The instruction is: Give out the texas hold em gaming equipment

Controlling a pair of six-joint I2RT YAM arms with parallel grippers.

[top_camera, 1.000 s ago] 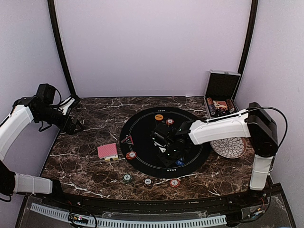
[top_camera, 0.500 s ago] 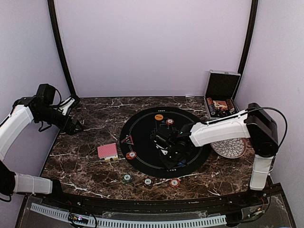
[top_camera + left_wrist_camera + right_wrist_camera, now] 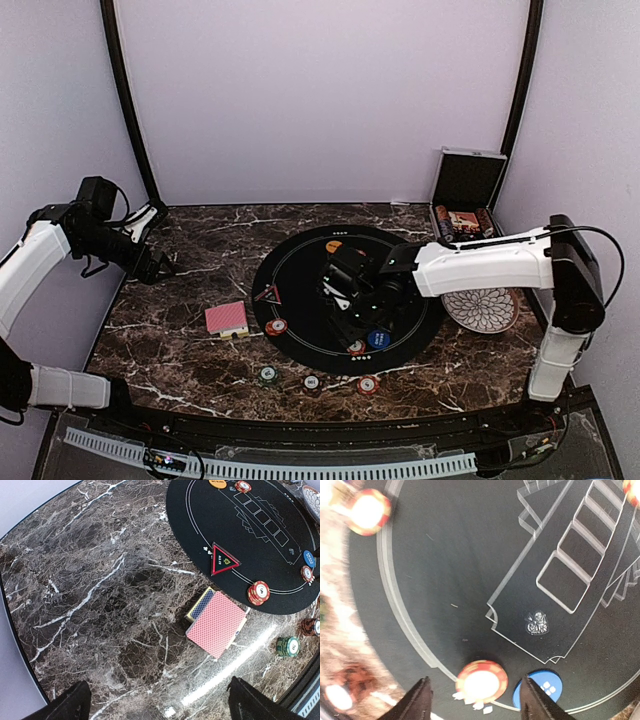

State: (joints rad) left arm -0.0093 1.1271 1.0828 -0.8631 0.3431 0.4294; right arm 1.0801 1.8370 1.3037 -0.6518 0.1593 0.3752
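My right gripper (image 3: 475, 681) is open low over the black round mat (image 3: 300, 270). A red striped chip (image 3: 481, 681) lies flat on the mat between its fingers, with a gap on each side. A blue button disc (image 3: 540, 696) lies just right of that chip. In the top view the same red chip (image 3: 357, 347) and blue button (image 3: 378, 339) sit at the mat's near edge, under the right gripper (image 3: 352, 325). The red-backed card deck (image 3: 217, 623) lies on the marble left of the mat. My left gripper (image 3: 162, 702) is open and empty, high at the far left (image 3: 150, 262).
An orange button (image 3: 334, 246) and a red chip (image 3: 243, 486) lie at the mat's far side. A red triangle marker (image 3: 222, 560) and red chips (image 3: 258, 592) sit at its left edge. Green (image 3: 267, 375), black (image 3: 312, 382) and red (image 3: 368, 384) chips line the near marble. A white plate (image 3: 481, 309) and an open case (image 3: 462, 200) stand at right.
My right gripper has opened and drawn back a little. A red chip now lies on the mat beside the blue button. The left arm has not moved.
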